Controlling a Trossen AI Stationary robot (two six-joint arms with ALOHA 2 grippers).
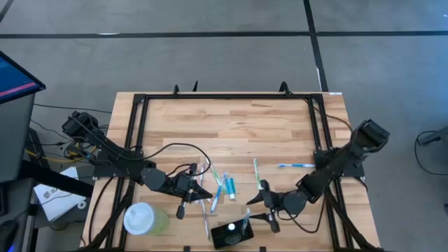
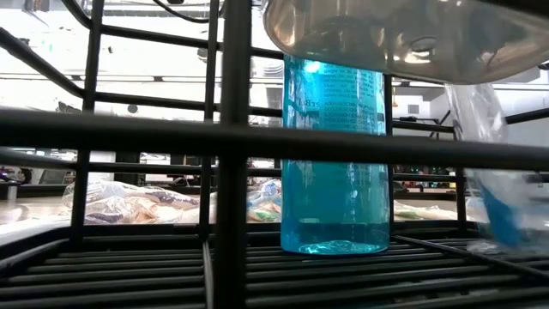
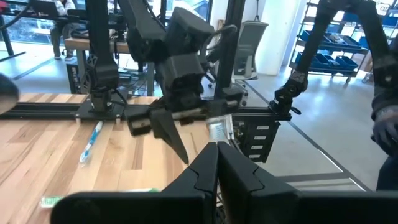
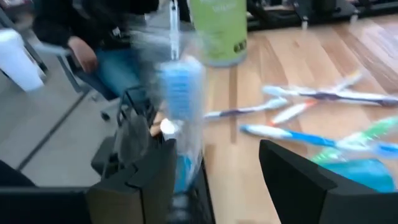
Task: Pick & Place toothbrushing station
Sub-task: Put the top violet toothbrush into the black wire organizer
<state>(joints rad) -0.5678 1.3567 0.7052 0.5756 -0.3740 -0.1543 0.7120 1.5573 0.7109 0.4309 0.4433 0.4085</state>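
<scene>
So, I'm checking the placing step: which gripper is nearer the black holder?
The right gripper: it is open just above the black holder at the table's near edge. The left gripper, shut, sits farther away over the scattered toothbrushes.

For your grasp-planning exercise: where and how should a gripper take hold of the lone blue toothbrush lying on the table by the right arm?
Grip the blue toothbrush mid-handle, from straight above, fingers across its width. It lies flat, slim and alone on the wood, so probably nothing crowds either side.
</scene>
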